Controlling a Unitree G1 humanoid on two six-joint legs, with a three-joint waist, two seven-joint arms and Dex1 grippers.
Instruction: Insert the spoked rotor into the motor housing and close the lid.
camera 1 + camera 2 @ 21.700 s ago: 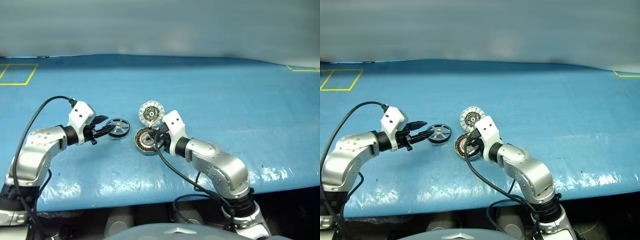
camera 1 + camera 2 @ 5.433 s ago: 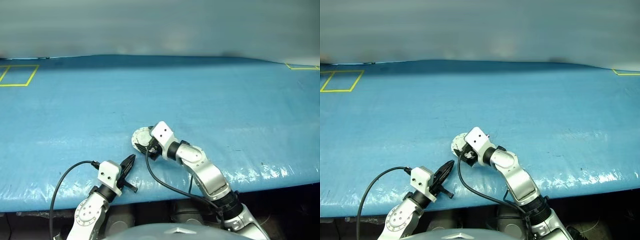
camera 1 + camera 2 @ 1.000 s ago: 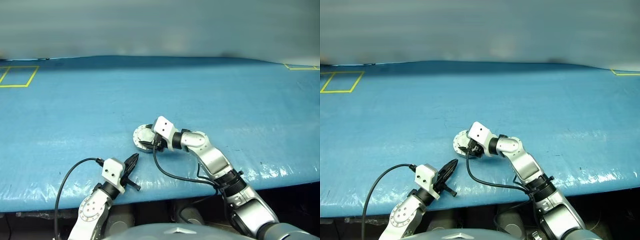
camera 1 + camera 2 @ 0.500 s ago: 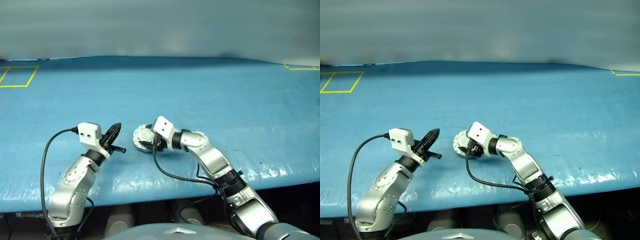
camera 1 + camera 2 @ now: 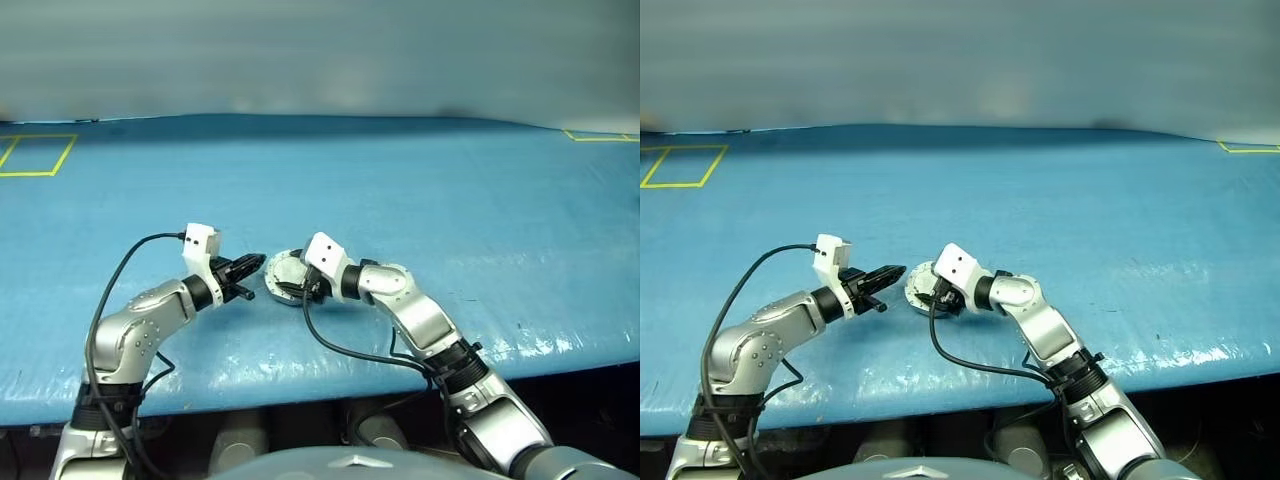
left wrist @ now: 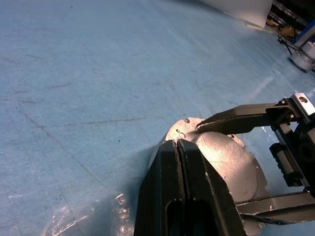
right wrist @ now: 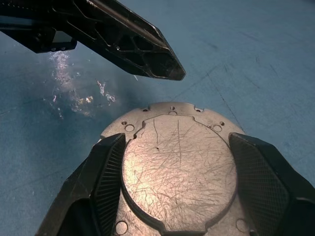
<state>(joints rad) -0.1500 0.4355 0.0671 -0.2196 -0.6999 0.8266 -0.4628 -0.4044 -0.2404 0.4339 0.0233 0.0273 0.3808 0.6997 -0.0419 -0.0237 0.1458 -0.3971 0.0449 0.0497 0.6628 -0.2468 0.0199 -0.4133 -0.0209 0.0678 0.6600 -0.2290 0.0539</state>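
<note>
The motor housing sits on the blue table with the lid (image 5: 281, 267) folded down flat over it, plain scratched grey face (image 7: 179, 162) up. The spoked rotor is hidden. My right gripper (image 7: 179, 143) straddles the housing, one black finger (image 7: 106, 179) pressed to each side, so it is shut on it. My left gripper (image 5: 257, 263) is shut with nothing in it. Its pointed tip (image 6: 177, 146) hovers at the lid's left rim (image 6: 179, 132), close to touching.
A blue sheet covers the table (image 5: 420, 190), with a glossy front edge near me. Yellow tape squares mark the far left corner (image 5: 35, 150) and the far right (image 5: 600, 135). Black cables (image 5: 110, 290) loop off both wrists.
My left arm has moved in toward the housing, its shut tip now at the lid's left rim. The right arm has shifted to straddle the housing, which is now closed up.
</note>
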